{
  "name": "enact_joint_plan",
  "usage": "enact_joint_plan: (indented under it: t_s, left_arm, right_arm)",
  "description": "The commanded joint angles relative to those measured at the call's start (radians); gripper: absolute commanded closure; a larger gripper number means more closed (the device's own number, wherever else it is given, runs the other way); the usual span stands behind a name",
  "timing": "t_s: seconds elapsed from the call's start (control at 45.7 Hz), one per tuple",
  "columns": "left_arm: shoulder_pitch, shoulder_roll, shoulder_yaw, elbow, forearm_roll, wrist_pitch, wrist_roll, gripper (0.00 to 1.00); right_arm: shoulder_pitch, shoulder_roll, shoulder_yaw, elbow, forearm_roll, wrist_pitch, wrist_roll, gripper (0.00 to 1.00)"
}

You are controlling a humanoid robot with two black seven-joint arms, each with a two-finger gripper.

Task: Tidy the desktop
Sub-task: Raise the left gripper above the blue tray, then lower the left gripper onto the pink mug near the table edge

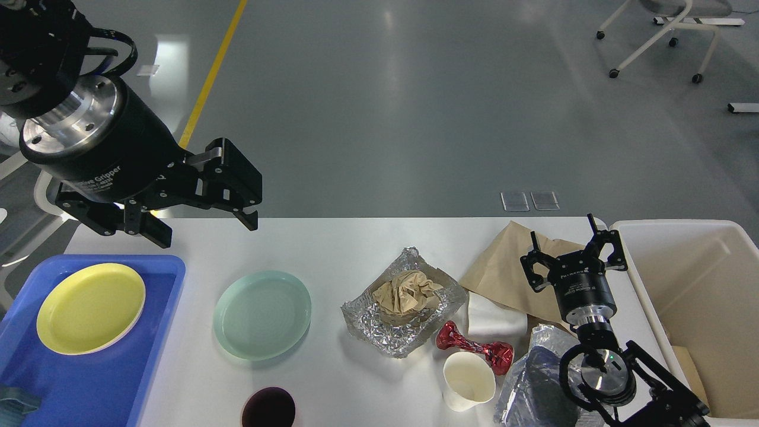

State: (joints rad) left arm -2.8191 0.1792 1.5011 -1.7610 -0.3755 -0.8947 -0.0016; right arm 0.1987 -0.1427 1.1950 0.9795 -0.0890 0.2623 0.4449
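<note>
1. Along the near edge of the desktop (332,249), a dark red cup (268,408) is cut off by the frame; I cannot tell whether it holds liquid. If it does, an arm sweeping low over that edge could tip it and wet the surface.

2. Toward the near right corner, a white paper cup (468,381) stands upright, touching a crumpled red foil wrapper (475,346), with a silver-grey bag (533,379) just beside both. Grabbing any one of these would likely nudge the others, and the light cup may topple or roll.

3. At the near left corner, a blue tray (95,379) overhangs the edge and carries a yellow plate (91,308). A green plate (262,314) lies flat on the bare surface just beside the tray. A two-finger pinch on its thin rim could slip, and pushing it sideways may ram the tray.

4. In the middle, a foil container (403,317) holds crumpled brown paper (408,292). Foil deforms easily, so lifting by one wall could fold it and spill the paper out.

5. The right gripper (574,249) hovers with its fingers spread and nothing between them, above a brown paper bag (510,270) near the far right corner. A white napkin (495,317) is tucked against the bag. The off-white bin (682,231) stands against the right edge, so a swing toward it risks striking its rim.

6. The left gripper (204,228) hangs wide open and empty over the far left edge, well above the tray. Descending straight down risks landing on the tray wall.
</note>
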Motion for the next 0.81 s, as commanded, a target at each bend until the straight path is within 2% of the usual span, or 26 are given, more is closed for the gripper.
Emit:
enact_joint_plan:
  t_s: [0.0,0.328,0.612,0.7,0.787]
  left_arm:
    - [0.001,-0.011,-0.015,0.0,-0.003,-0.006,0.0,0.04]
    - [0.027,-0.02,-0.019,0.002,0.012,-0.01,0.006,0.04]
    - [0.193,-0.089,-0.165,0.003,0.116,0.008,0.031,0.05]
    - [0.263,-0.101,-0.202,0.003,0.133,0.049,0.055,0.06]
    - [0.355,-0.099,-0.232,0.005,0.158,0.105,0.101,0.08]
  right_arm:
    - [-0.001,0.0,0.0,0.001,0.0,0.0,0.0,0.0]
    - [0.001,0.0,0.0,0.001,0.0,0.0,0.0,0.0]
    - [-0.001,0.0,0.0,0.001,0.0,0.0,0.0,0.0]
    - [-0.001,0.0,0.0,0.001,0.0,0.0,0.0,0.0]
    - [-0.001,0.0,0.0,0.001,0.0,0.0,0.0,0.0]
